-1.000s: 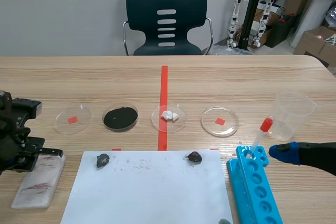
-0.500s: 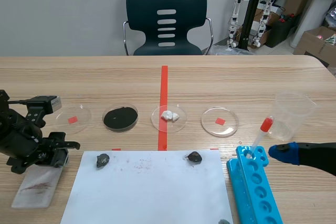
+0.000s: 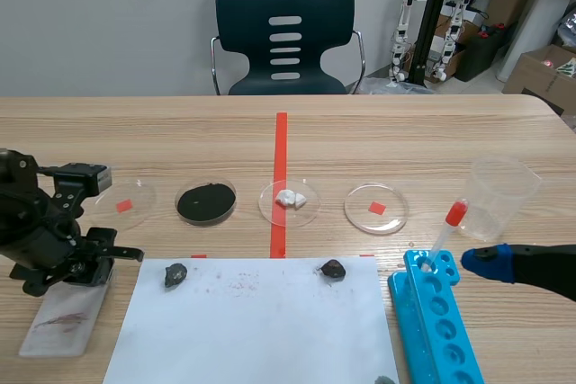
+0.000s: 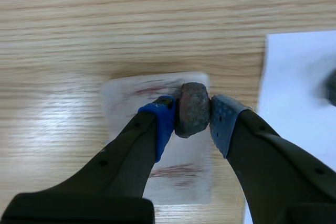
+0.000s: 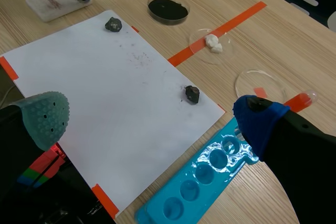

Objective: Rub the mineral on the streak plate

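- Mineral point(image 4: 192, 109), a brownish lump, is pinched between the blue pads point(image 4: 164, 121) of the left gripper point(image 4: 192, 120), over the far end of the streak plate point(image 4: 157, 150). Whether it touches the plate cannot be told.
- The streak plate is a white slab with reddish smears. It lies on the table point(image 3: 405, 132) just beside the white paper sheet point(image 3: 252, 330).
- Two dark stones lie on the sheet's far edge, one point(image 3: 175, 274) near the left gripper and the other point(image 3: 333, 268) toward the blue tray point(image 3: 436, 321).
- Beyond the sheet, in a row, are a dish of black powder point(image 3: 206, 201) and a dish with white lumps point(image 3: 290, 201), with two clear dishes point(image 3: 124, 204) point(image 3: 376, 209) at the ends.
- The right gripper point(image 5: 152, 116) hangs with its fingers spread wide, holding nothing, above the sheet and the tray.
- A red-bulbed dropper point(image 3: 447, 231) stands in the tray, with a clear beaker point(image 3: 502, 195) just behind.
- In the scene view the left gripper's body hides the mineral; only the left wrist view shows it.
- The scene view shows just a blue-tipped black finger of the right arm and the other finger's grey-green tip, while the right wrist view shows both fingers spread.
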